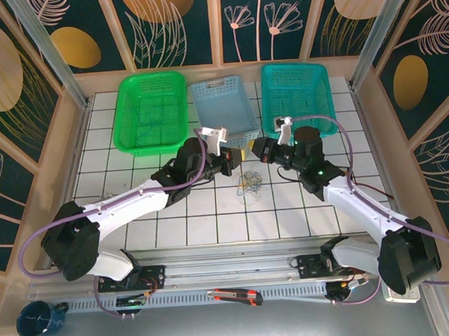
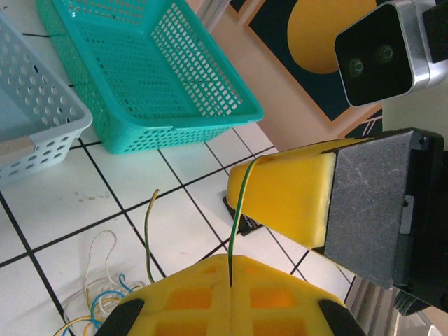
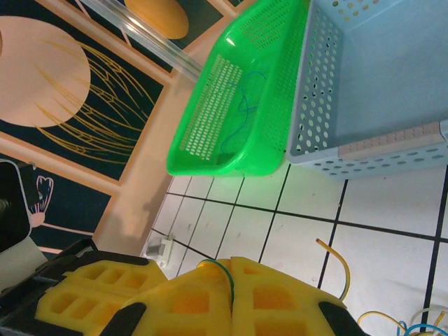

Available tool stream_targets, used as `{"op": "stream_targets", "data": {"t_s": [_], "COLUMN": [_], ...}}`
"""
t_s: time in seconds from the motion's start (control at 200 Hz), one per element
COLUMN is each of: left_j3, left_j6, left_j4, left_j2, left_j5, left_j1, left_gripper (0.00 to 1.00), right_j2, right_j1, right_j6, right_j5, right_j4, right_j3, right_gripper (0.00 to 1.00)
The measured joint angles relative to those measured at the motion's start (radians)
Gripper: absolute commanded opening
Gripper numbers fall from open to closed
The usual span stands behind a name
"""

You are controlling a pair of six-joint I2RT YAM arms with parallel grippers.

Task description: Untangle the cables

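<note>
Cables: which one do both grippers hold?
The green cable, running from the left gripper to the right gripper; the others sit in the loose tangle.

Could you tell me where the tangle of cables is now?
Top external view: the tangle of cables lies mid-table on the white tiles, just nearer than the light blue basket, by the left fingers and right fingers.

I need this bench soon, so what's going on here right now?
Two robot arms are working on a loose tangle of thin coloured cables on the white tiled table. The left gripper and the right gripper are both shut on the same thin green wire, which runs between them beside the tangle. The rest of the tangle lies loose on the tiles. One thin blue cable already lies in the green plastic basket.
</note>
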Motion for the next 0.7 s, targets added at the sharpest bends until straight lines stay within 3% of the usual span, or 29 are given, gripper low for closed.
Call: {"op": "stream_targets", "data": {"t_s": [0.205,0.56,0.656,0.701], "left_j3": [-0.011,-0.074,-0.090,-0.099], "left_j6": [-0.002,0.010,0.010,0.016], "left_j4": [0.037,0.033,0.033,0.033], "left_j2": [0.008,0.032,0.025,0.019], "left_j5": [0.019,0.012,-0.001,-0.011], "left_j1": [0.000,0.000,0.000,0.000], "left_gripper": [0.34,0.70,0.86,0.98], "right_j2": [0.015,0.070,0.093,0.108], "right_j1": [-0.008,-0.148,-0.209,-0.242], "right_j6": [-0.031,-0.049,-0.048,-0.044], "right_j5": [0.002,0.043,0.072,0.088], "right_j4": [-0.050,-0.075,-0.080,-0.082], "right_j3": [0.089,0.251,0.277,0.288], "right_gripper": [0.00,0.00,0.00,0.00]}}
